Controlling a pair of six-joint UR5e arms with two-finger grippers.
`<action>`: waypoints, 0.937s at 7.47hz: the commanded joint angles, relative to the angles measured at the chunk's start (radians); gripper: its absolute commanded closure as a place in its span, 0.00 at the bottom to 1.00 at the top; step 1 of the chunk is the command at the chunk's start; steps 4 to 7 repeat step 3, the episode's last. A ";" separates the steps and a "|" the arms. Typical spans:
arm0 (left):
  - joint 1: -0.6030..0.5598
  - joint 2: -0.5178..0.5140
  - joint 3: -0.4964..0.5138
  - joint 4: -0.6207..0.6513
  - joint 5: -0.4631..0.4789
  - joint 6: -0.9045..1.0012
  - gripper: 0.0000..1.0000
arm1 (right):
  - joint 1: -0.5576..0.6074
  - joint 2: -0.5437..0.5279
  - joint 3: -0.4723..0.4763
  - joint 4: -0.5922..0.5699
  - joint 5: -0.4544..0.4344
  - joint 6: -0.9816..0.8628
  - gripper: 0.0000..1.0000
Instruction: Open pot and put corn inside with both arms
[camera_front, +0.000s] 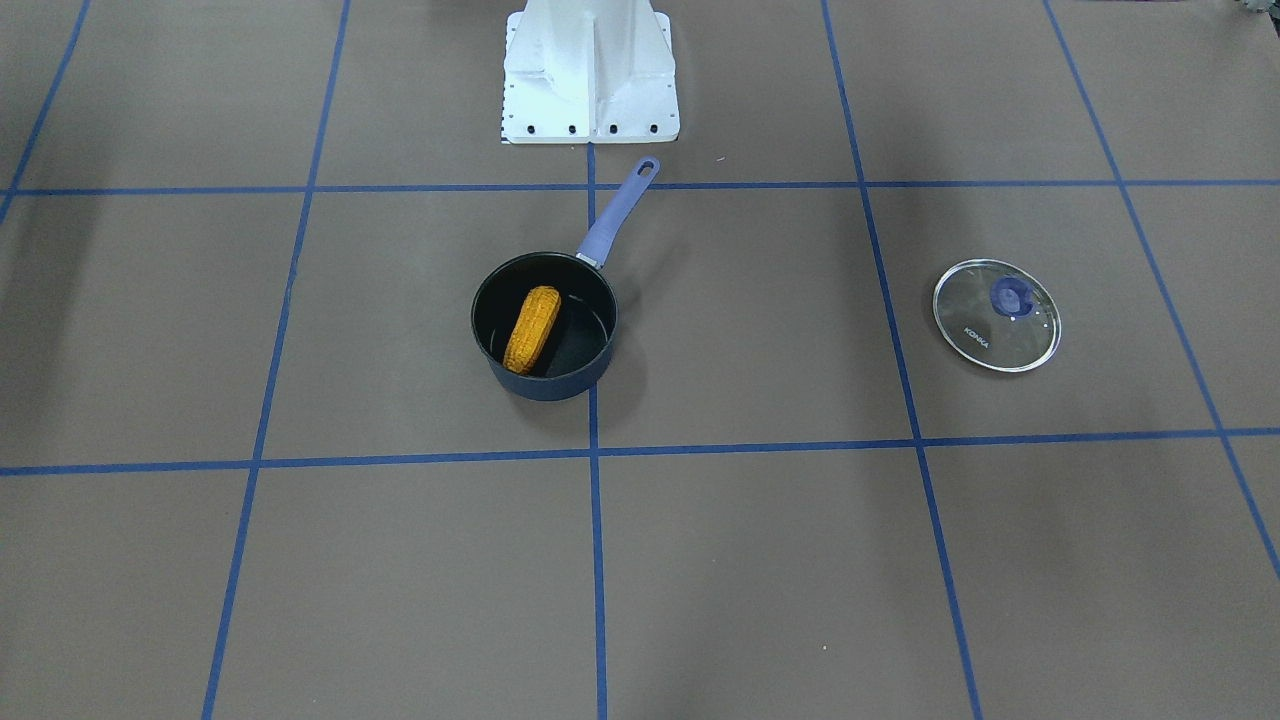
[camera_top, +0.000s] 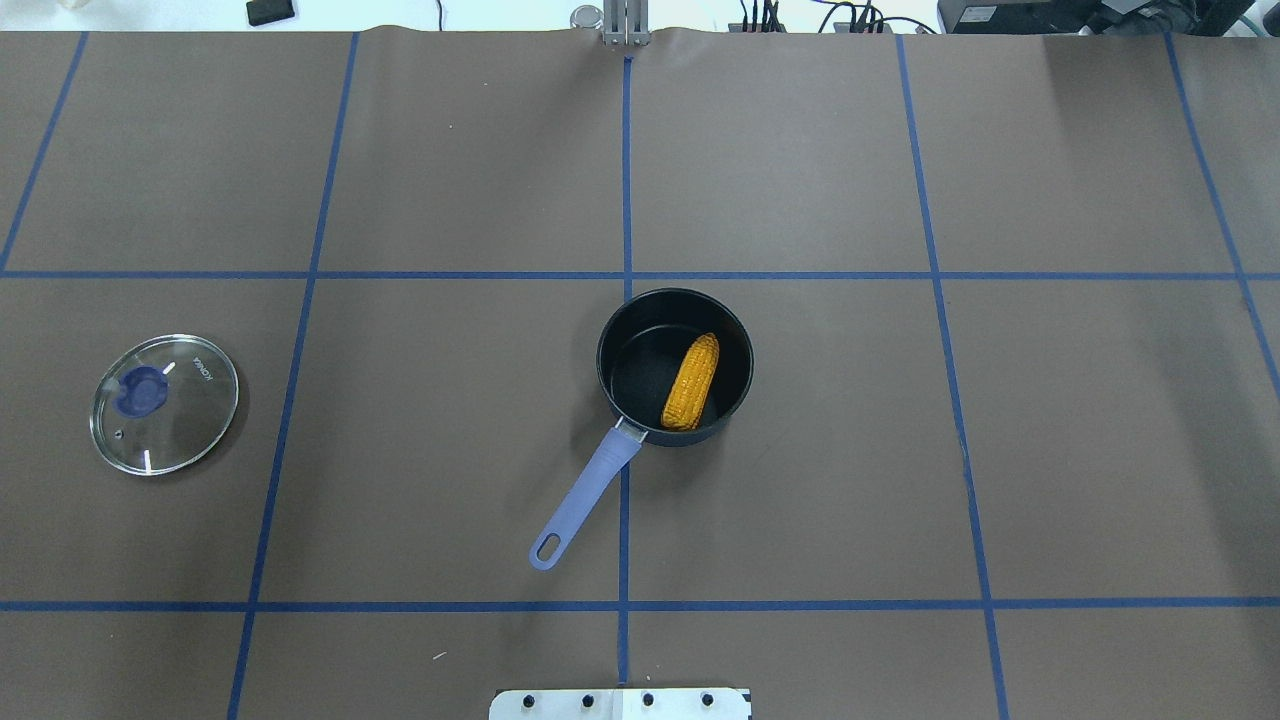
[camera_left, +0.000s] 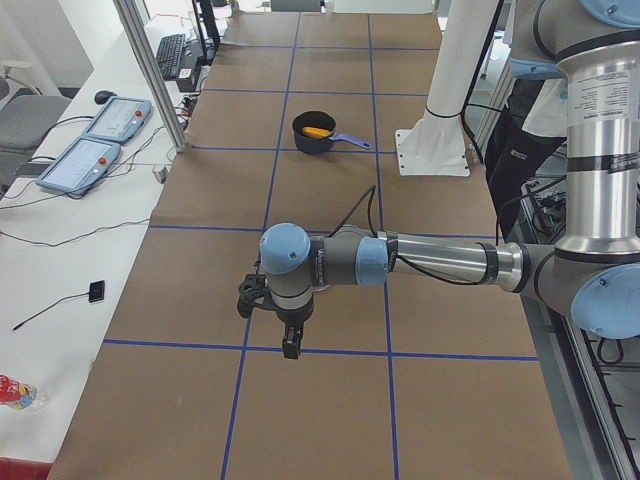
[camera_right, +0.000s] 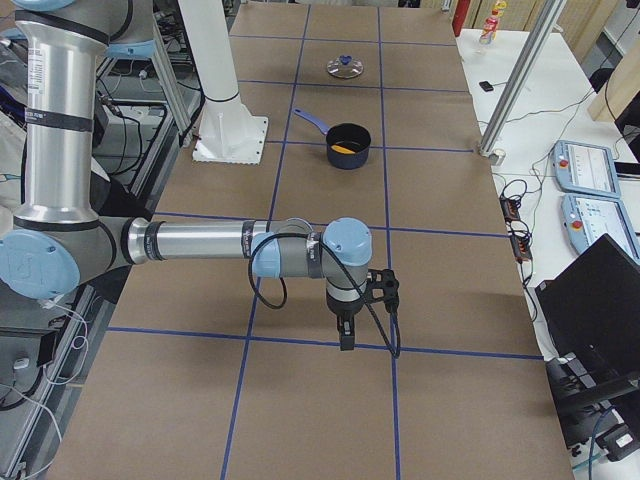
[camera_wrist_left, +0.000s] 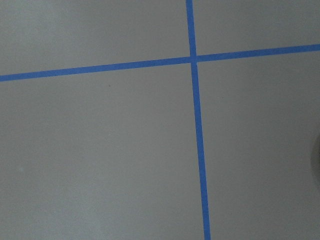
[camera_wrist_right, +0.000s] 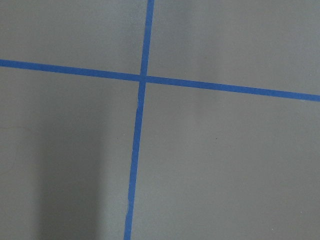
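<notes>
The dark pot (camera_top: 675, 365) with a purple handle stands open in the middle of the table, also in the front view (camera_front: 544, 325). The orange-yellow corn (camera_top: 691, 381) lies inside it, leaning on the wall; it shows in the front view too (camera_front: 532, 328). The glass lid (camera_top: 165, 403) with a blue knob lies flat on the table far to the robot's left (camera_front: 996, 315). My left gripper (camera_left: 290, 345) shows only in the exterior left view and my right gripper (camera_right: 346, 338) only in the exterior right view. Both hang over bare table far from the pot; I cannot tell if they are open or shut.
The brown table (camera_top: 450, 450) carries a grid of blue tape lines. The white robot base (camera_front: 590, 75) stands behind the pot. Teach pendants (camera_left: 95, 140) and cables lie on the white side bench. Both wrist views show only table and tape.
</notes>
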 joint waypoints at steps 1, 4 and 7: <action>0.001 0.000 0.001 0.000 0.000 0.000 0.01 | -0.001 0.002 0.001 0.000 0.011 0.000 0.00; 0.001 0.000 0.001 0.002 0.000 -0.002 0.01 | -0.002 0.005 -0.002 0.000 0.011 0.000 0.00; 0.001 0.000 0.001 0.002 0.000 -0.002 0.01 | -0.002 0.005 -0.002 0.000 0.011 0.000 0.00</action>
